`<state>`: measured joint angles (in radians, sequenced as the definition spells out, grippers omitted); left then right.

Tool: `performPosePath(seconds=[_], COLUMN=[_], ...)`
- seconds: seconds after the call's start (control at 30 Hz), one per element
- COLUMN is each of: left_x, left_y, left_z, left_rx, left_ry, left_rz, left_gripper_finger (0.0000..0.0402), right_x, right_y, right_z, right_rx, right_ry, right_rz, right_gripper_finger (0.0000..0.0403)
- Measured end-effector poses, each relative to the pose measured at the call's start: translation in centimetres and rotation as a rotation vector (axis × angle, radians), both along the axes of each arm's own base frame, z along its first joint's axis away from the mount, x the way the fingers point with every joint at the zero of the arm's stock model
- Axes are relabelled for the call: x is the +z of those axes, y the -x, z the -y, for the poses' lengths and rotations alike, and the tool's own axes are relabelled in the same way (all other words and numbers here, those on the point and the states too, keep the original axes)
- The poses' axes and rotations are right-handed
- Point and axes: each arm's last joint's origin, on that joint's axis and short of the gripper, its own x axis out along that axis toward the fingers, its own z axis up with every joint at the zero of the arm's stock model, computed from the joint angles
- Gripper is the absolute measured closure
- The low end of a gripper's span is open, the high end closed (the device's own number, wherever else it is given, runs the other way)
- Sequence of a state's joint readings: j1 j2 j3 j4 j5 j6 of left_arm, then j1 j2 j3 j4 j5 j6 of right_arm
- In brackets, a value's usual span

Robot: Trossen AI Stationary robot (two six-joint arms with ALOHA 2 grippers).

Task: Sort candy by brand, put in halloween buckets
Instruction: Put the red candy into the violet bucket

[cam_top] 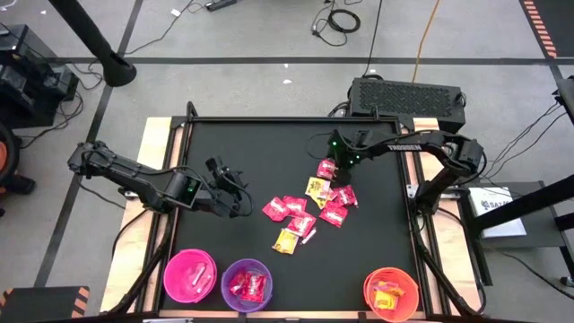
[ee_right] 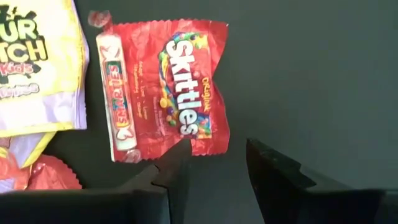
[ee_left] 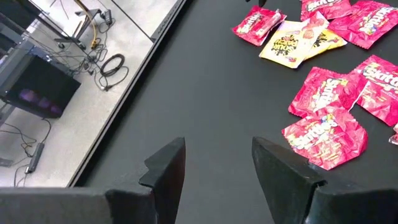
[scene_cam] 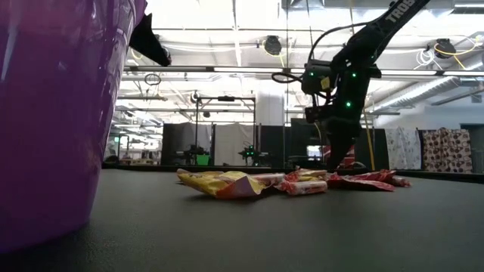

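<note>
- One red Skittles packet lies flat on the black table, at the far edge of the candy pile.
- The right gripper hangs just above it, fingers apart, holding nothing.
- The left gripper is open and empty too, beside the pile.

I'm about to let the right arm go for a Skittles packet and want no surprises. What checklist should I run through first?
1. Right gripper open and empty: ok.
2. Red Skittles packet just ahead of its fingertips: ok.
3. Packet free of neighbours: not ok, a Smarties roll lies along its edge.
4. Left gripper away from the candy pile: ok.
5. Purple bucket already holding red packets: ok.
6. Grip will take one packet only: cannot tell.
</note>
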<state>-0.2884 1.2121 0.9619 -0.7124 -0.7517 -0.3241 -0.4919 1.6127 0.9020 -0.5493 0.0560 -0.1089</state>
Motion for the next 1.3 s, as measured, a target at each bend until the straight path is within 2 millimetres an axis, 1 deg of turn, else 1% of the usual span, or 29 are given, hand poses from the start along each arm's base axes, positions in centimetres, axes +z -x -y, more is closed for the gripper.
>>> performPosePath(seconds=[0.2,0.4,0.63,0.77,0.9,0.93,1.03,1.17,1.3], left_x=[0.0,0.1,0.6,0.6,0.6,0.6,0.6,0.6,0.6], left_y=[0.0,-0.2,-0.8,-0.9,-0.9,-0.9,-0.9,-0.9,-0.9], left_z=[0.0,0.1,0.3,0.3,0.3,0.3,0.3,0.3,0.3], left_rx=[0.000,-0.018,-0.085,-0.099,-0.101,-0.101,-0.101,-0.101,-0.100], left_ry=[0.000,-0.003,0.003,-0.009,-0.010,-0.011,-0.012,-0.011,-0.012], left_rz=[0.000,0.008,0.052,0.050,0.049,0.049,0.048,0.048,0.049], left_gripper_finger=[0.0208,0.0208,0.0208,0.0208,0.0208,0.0208,0.0208,0.0208,0.0208], right_x=[-0.1,-2.0,-2.4,-2.5,-2.5,-2.5,-2.5,-1.9,0.4], right_y=[-0.1,-0.4,-0.8,-0.8,-0.9,-0.9,-0.9,-0.9,-1.1], right_z=[0.0,0.3,0.5,0.4,0.3,0.3,0.2,-0.7,-2.1], right_rx=[-0.071,-0.100,-0.087,-0.042,-0.005,-0.002,-0.003,0.018,0.045], right_ry=[-0.014,-0.030,-0.025,-0.038,-0.056,-0.059,-0.062,-0.053,-0.031], right_rz=[0.014,-0.049,-0.039,-0.037,-0.030,-0.029,-0.029,-0.027,0.051], right_gripper_finger=[0.0264,0.0274,0.0292,0.0327,0.0386,0.0394,0.0396,0.0402,0.0402])
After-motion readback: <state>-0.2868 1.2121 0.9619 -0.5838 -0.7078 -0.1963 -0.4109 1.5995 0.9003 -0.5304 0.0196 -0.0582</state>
